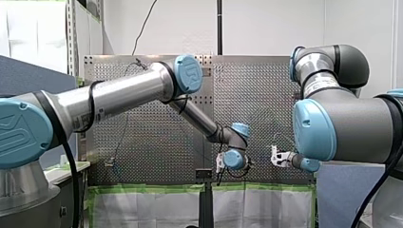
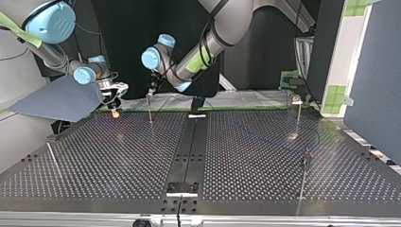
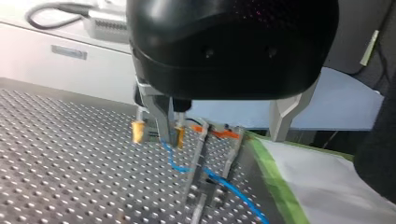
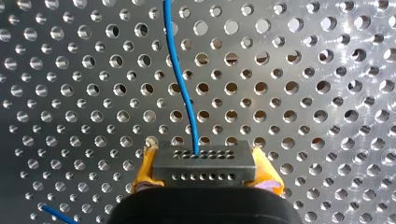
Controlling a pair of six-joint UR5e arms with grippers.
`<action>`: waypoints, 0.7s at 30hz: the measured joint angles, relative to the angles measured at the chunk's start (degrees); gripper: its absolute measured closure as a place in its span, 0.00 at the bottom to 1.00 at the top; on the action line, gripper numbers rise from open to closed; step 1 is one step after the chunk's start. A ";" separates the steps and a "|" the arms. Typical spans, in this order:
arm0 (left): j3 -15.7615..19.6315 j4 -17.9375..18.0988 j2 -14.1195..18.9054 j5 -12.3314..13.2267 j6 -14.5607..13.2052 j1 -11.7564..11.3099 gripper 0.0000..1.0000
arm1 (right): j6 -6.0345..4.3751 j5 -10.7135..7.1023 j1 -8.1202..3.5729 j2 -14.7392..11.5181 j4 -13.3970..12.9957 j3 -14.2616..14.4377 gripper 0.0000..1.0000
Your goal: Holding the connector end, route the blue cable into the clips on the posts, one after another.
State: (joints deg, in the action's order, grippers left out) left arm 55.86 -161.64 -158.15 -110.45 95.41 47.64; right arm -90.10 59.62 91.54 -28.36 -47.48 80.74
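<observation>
In the right wrist view my right gripper [image 4: 204, 179] is shut on the grey connector [image 4: 204, 164], gripped between its yellow pads [image 4: 144, 170]. The blue cable [image 4: 180, 70] leaves the connector and runs away over the perforated table. From the left wrist view, my left gripper [image 3: 224, 139] hangs open, its metal fingers [image 3: 161, 114] wide apart with nothing between them. Just beyond it are the yellow-padded right gripper [image 3: 159, 135] and the blue cable [image 3: 175, 163], which leads past a clip post [image 3: 201, 158]. In the top view my left gripper [image 2: 150, 92] hovers over a thin post [image 2: 150, 109], my right gripper [image 2: 115, 109] beside it.
More thin posts stand on the table in the top view: one at the back right [image 2: 299, 111], one at the front right [image 2: 304, 177], one at the left [image 2: 52, 156]. A dark rail [image 2: 189, 151] runs down the middle. Green tape [image 3: 273, 182] lines the table's edge.
</observation>
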 joint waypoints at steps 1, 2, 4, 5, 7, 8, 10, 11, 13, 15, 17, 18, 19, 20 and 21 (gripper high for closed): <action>0.49 0.43 0.46 -0.05 -0.01 0.10 0.00 | 0.00 0.00 0.00 0.00 0.00 0.00 1.00; 1.16 1.05 1.13 -0.20 -0.02 0.25 0.00 | 0.00 0.01 0.00 0.00 0.01 0.00 1.00; 2.28 2.15 2.22 -0.71 -0.04 0.52 0.00 | 0.00 0.03 0.00 0.00 0.00 0.00 1.00; 2.98 2.83 2.94 -1.15 -0.04 0.71 0.00 | 0.00 0.04 0.00 0.00 0.00 0.00 1.00; 4.02 3.87 3.96 -1.91 -0.04 0.98 0.00 | 0.00 0.04 -0.02 0.00 0.01 0.00 1.00; 4.69 4.53 4.65 -2.41 -0.02 1.14 0.00 | 0.00 0.04 -0.04 0.00 0.01 -0.01 1.00; 5.74 5.58 5.68 -3.12 0.01 1.32 0.00 | 0.00 0.02 -0.05 0.00 0.00 0.00 1.00; 6.39 6.23 6.34 -3.62 0.04 1.40 0.00 | 0.00 0.01 -0.08 0.00 -0.02 -0.01 1.00; 7.39 7.23 7.33 -4.23 0.12 1.43 0.00 | -0.03 0.01 -0.13 0.00 -0.04 -0.01 1.00; 8.57 8.40 8.52 -4.75 0.40 1.32 0.00 | -0.14 0.00 -0.16 -0.01 -0.10 -0.01 1.00; 9.78 9.61 9.72 -5.05 0.90 1.15 0.00 | -0.26 -0.01 -0.17 0.00 -0.12 0.00 1.00; 10.25 10.08 10.20 -5.10 1.13 1.06 0.00 | -0.31 -0.01 -0.18 0.00 -0.12 0.00 1.00; 10.71 10.54 10.66 -5.14 1.35 0.98 0.00 | -0.35 0.01 -0.20 0.00 -0.12 -0.01 1.00; 11.35 11.18 11.28 -5.17 1.62 0.89 0.00 | -0.39 0.01 -0.21 0.00 -0.11 -0.01 1.00; 11.82 11.64 11.76 -5.16 1.79 0.85 0.00 | -0.41 0.02 -0.21 0.00 -0.10 0.00 1.00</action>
State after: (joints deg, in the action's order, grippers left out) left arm 67.67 -150.00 -146.39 -115.61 97.20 48.49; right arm -90.51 59.64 91.33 -28.36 -47.57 80.74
